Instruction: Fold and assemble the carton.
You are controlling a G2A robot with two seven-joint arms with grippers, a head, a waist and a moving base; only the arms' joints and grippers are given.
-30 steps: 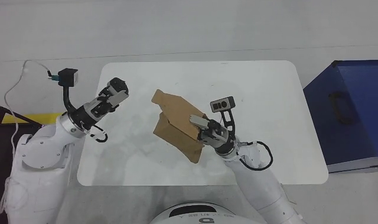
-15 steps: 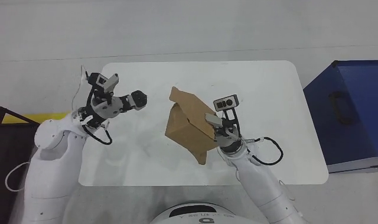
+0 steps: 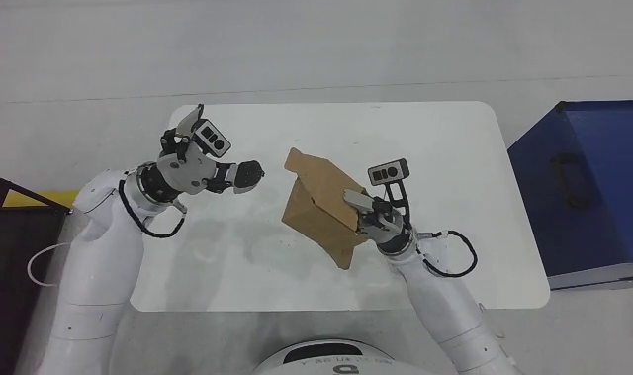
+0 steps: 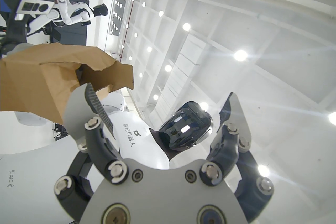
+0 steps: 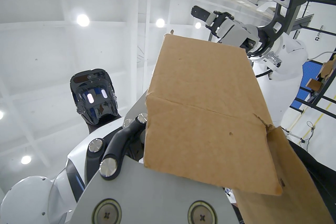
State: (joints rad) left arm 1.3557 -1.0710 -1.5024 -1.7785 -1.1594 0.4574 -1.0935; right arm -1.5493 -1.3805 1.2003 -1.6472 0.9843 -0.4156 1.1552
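The brown, partly folded carton [image 3: 321, 212] is held over the middle of the white, round-cornered table [image 3: 445, 138]. The right gripper [image 3: 356, 207] pinches the carton's edge. The left gripper [image 3: 252, 171], jaws spread, hovers near the carton's opposite side without touching it. A blue bin [image 3: 584, 192] stands well apart from the carton, off the table. Above the carton is a white ceiling [image 4: 236, 12] dotted with round lights.
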